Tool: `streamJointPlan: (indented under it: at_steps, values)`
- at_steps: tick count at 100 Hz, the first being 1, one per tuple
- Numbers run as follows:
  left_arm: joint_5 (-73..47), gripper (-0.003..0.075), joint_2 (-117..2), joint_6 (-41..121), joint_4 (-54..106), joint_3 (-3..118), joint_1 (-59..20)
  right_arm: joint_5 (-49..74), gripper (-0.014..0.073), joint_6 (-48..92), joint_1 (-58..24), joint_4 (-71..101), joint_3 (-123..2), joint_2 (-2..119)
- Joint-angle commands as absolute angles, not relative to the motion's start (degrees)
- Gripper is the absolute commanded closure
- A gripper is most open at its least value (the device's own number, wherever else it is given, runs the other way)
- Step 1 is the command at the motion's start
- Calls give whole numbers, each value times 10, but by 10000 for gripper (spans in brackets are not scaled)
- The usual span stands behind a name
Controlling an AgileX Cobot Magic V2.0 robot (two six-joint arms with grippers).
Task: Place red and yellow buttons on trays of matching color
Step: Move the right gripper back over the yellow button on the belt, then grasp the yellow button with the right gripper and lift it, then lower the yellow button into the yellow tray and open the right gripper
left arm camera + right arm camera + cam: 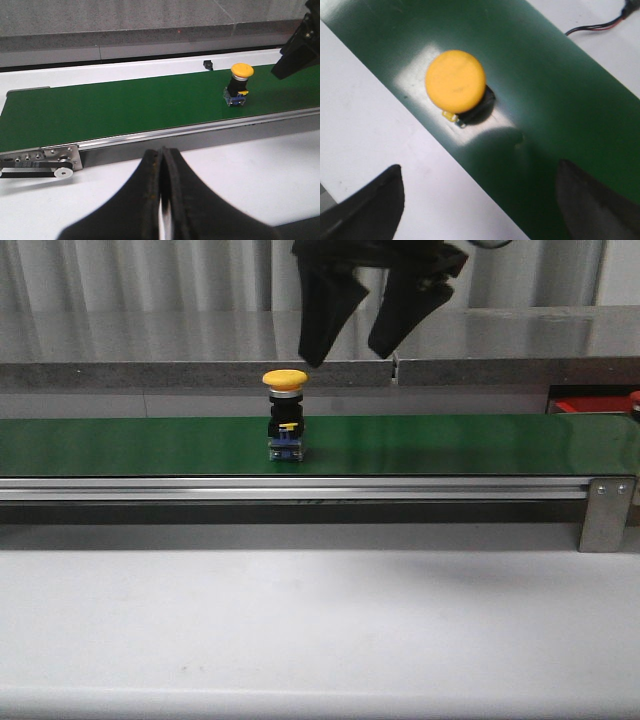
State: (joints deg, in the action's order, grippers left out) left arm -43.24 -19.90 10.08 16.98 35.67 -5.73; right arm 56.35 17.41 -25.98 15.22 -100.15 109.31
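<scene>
Green belt (450, 445) carries the upright yellow button (285, 378) just below the right gripper (352, 340), whose jaws gape empty, apparently poised to grasp, while the left gripper (162, 167) rests clenched on nothing.

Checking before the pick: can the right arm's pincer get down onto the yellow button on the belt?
Probably yes. The right pincer hangs open above the upright yellow button, slightly to its side, with nothing between them on the green belt.

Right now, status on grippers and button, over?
Right gripper open above yellow button. Left gripper shut, empty. Button upright on green belt, nothing blocking.
</scene>
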Motion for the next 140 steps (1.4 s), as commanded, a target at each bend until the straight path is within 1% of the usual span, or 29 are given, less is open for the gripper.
streamJointPlan:
  at_steps: [1, 24, 31, 36, 53, 62, 82, 112, 126, 140]
  values:
    - [-394, 741, -205, 98, 182, 371, -62, 519, -20, 183, -271, 165, -1022, 1082]
    - [-394, 741, -205, 98, 182, 371, -62, 424, -20, 183, -283, 163, -1022, 1125]
    - [-394, 741, -205, 98, 182, 371, -62, 408, 3, 183, -283, 160, -1022, 1135]
    - [-394, 741, -205, 98, 182, 371, -62, 406, 50, 183, -283, 158, -1022, 1139]
    - [-394, 741, -205, 98, 182, 371, -62, 407, 312, 182, -283, 158, -1022, 1140]
    - [-394, 741, -205, 98, 182, 371, -62, 409, 388, 179, -283, 158, -1022, 1140]
    - [-394, 741, -205, 98, 182, 371, -62, 440, 396, 176, -283, 158, -1021, 1117]
    - [-394, 741, -205, 98, 182, 371, -62, 479, 396, 167, -271, 147, -1013, 1028]
    - [-394, 741, -205, 98, 182, 371, -62, 480, 396, 122, -249, 98, -979, 977]
    - [-394, 741, -205, 98, 182, 371, -62, 479, 396, 91, -210, 51, -929, 926]
